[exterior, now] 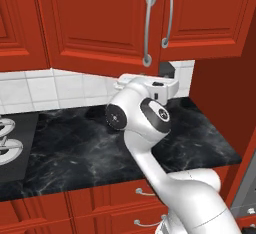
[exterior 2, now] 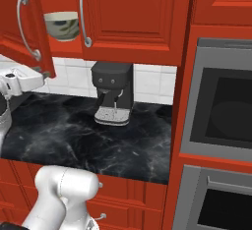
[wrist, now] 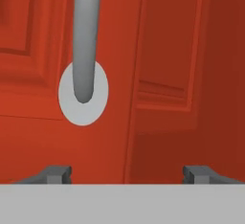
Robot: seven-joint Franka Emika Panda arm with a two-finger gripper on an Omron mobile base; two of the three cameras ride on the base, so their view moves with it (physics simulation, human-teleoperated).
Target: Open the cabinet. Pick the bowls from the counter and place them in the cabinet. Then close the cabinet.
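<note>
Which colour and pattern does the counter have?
The counter is black marble with thin white veins, seen best in the right base view.

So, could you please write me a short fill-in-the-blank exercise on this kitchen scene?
1. The bowl sits inside the ____.
2. The coffee machine stands on the black ____.
3. In the hand view, the tool faces a silver ____ on a red door.
4. The tool's fingers stand ____, holding nothing.

Missing words: cabinet; counter; handle; open
</note>
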